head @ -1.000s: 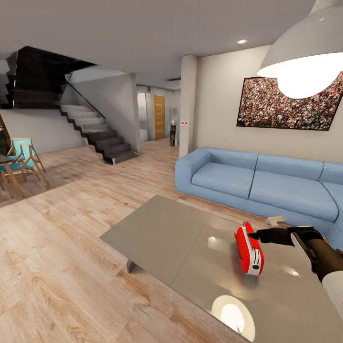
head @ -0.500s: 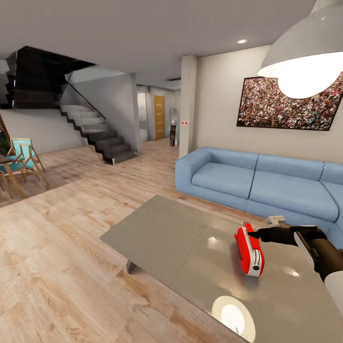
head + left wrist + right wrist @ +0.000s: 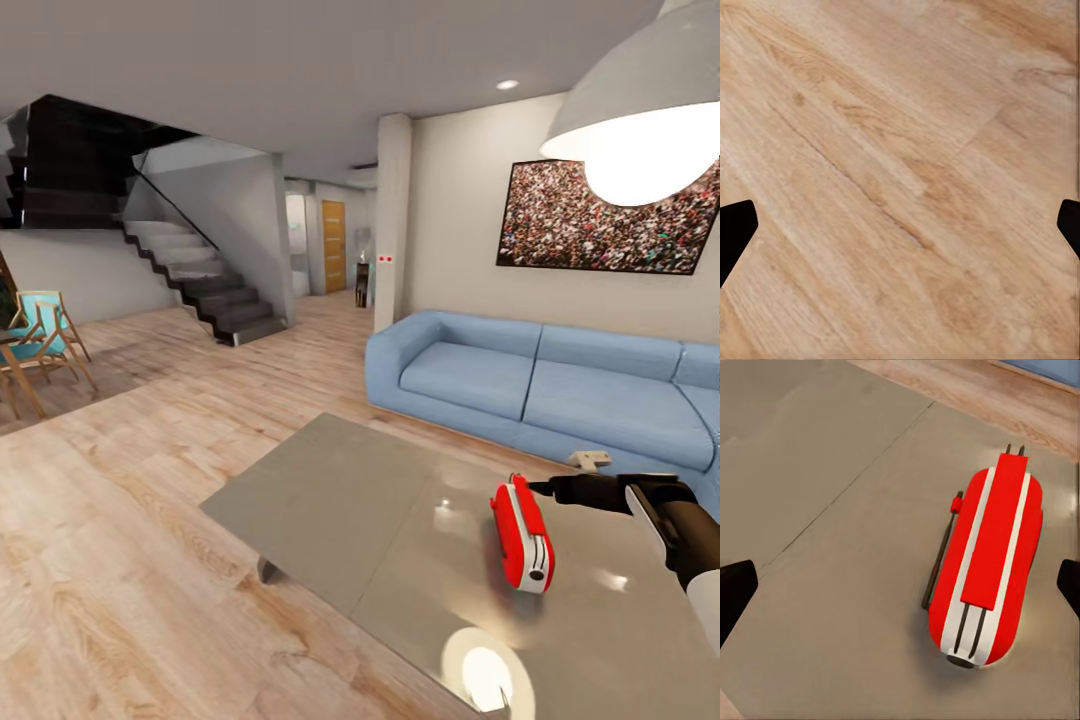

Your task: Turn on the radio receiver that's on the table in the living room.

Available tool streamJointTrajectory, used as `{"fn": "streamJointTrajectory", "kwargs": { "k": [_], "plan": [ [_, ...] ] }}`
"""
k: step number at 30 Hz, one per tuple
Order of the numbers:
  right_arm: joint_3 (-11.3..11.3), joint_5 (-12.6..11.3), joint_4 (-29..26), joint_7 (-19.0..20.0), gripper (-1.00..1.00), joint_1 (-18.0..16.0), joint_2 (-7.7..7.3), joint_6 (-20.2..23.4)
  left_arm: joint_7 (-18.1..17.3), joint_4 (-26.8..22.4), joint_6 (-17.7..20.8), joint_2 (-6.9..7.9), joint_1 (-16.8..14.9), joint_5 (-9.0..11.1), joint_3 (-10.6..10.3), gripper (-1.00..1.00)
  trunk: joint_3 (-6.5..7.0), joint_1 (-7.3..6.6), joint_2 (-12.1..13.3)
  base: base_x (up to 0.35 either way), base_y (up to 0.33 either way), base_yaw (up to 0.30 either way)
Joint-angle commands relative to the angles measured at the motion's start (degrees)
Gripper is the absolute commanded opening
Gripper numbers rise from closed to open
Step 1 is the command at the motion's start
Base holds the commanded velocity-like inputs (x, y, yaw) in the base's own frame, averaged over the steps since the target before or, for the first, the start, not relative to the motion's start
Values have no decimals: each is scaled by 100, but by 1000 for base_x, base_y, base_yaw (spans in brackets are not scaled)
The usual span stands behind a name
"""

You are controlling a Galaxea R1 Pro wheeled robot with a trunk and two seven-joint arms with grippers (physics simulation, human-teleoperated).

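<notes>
The radio receiver [image 3: 522,535], a glossy red box with white stripes, lies on the glossy grey table [image 3: 330,500] towards its right part. In the right wrist view the radio receiver [image 3: 986,562] lies lengthwise on the table [image 3: 832,510], a thin black antenna along its side. My right gripper [image 3: 545,489] reaches in from the right, its black fingertips just beside the radio's far upper end. The right gripper [image 3: 900,592] is open, fingers wide apart, nothing between them. My left gripper [image 3: 900,232] hangs open over the wood plank floor [image 3: 900,150].
A blue sectional sofa [image 3: 540,380] runs behind the table, with a crowd picture [image 3: 610,215] above it. The grey dome pendant lamp [image 3: 640,110] hangs at upper right. A small white-grey part of my right arm shows against the table's far edge. Stairs [image 3: 200,280] and wooden chairs [image 3: 40,340] stand at left.
The whole head view has shifted slightly, so the camera moved. My right gripper's tips have drawn back a little from the radio's far end. The radio has kept its place.
</notes>
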Motion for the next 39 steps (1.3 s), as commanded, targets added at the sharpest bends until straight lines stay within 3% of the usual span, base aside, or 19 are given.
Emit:
{"fn": "streamJointTrajectory", "kwargs": {
  "k": [1, 15, 36, 39],
  "plan": [
    [0, 0, 0, 0, 100, 0, 0, 0, 1, -2, 3, 3, 1, 0, 0, 100, 0, 0, 0, 51, -240, 0],
    [21, 14, 0, 22, 100, 0, 7, -7, 3, -5, 9, 14, -1, 0, 0, 100, 0, 0, 0, 123, -294, 0],
    [70, -29, 40, 16, 100, 0, 72, 6, 3, 0, -14, -14, 0, 0, 0, 100, 0, 0, 0, 23, -51, 0],
    [79, -40, 60, -70, 100, 0, 203, 39, 3, 0, -16, -14, -1, 0, 0, 100, 0, 0, 0, 2, -3, 0]
  ]
}}
